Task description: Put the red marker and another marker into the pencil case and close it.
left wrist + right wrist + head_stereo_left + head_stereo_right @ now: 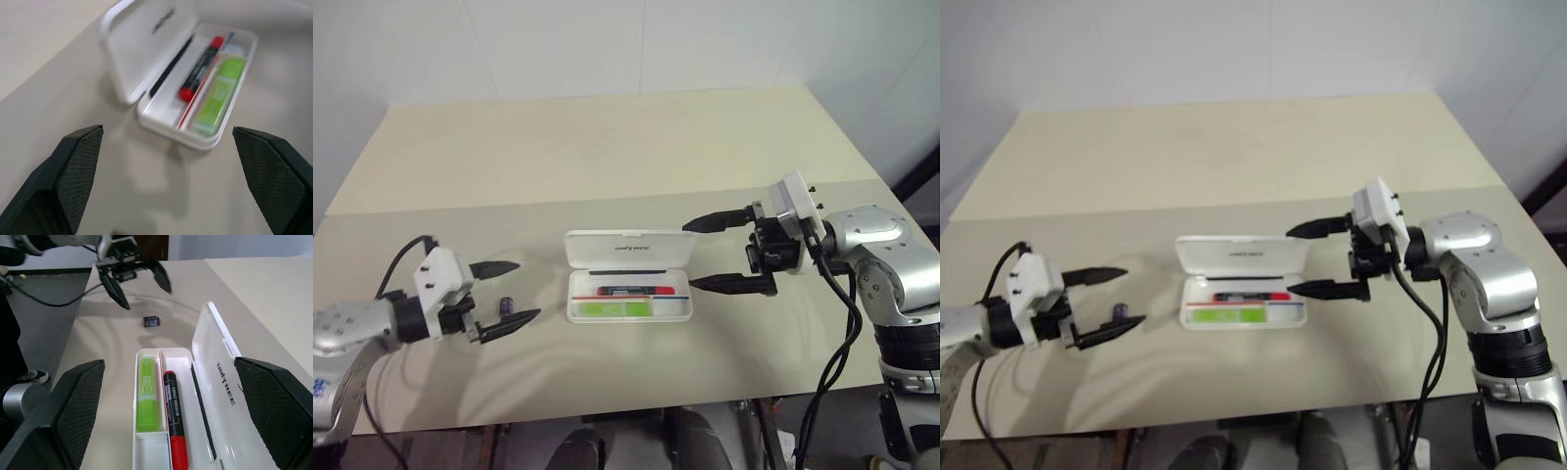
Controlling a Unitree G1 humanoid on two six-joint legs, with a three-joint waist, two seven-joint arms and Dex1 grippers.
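The white pencil case (628, 249) lies open in the middle of the table, its lid tipped back toward the far side. In its tray lie the red marker (631, 290) and, nearer to me, the lime-green marker (612, 309). The left wrist view shows both, the red marker (200, 68) beside the green marker (217, 95). My right gripper (688, 256) is open just right of the case, pointing left at it, with nothing between its fingers. My left gripper (530, 289) is open and empty, to the left of the case and apart from it.
A small dark cylinder (507, 305) lies on the table beside my left gripper's near finger. The tabletop (607, 147) stretches bare behind the case. The table's front edge runs close below both grippers.
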